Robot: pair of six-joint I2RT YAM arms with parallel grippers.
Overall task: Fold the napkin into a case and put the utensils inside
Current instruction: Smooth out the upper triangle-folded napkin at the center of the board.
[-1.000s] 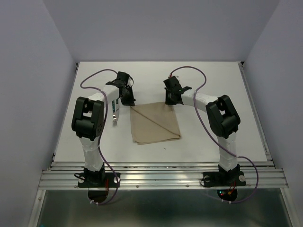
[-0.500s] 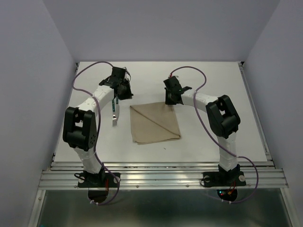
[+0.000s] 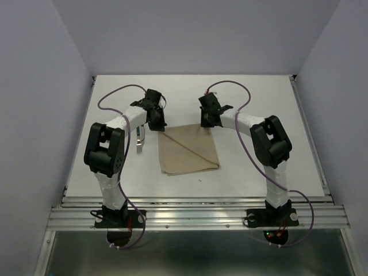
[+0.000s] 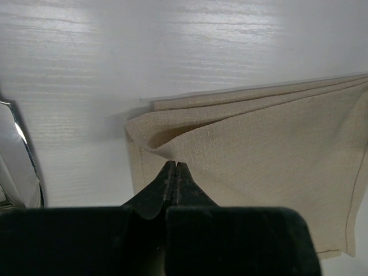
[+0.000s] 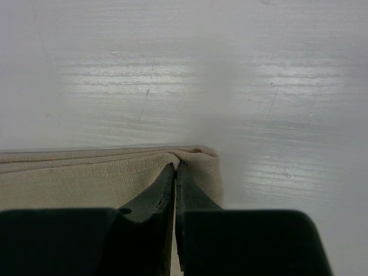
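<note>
Clamped shut, left gripper (image 4: 172, 170) is empty just over 1 far corner of creased beige-tan cloth napkin (image 3: 187, 150) and right gripper is pinching the other; cloth is lying toward 6 o'clock, gripped edge running 9-to-3.

Folded beige napkin (image 3: 188, 149) beside fork (image 3: 140, 146)
</note>
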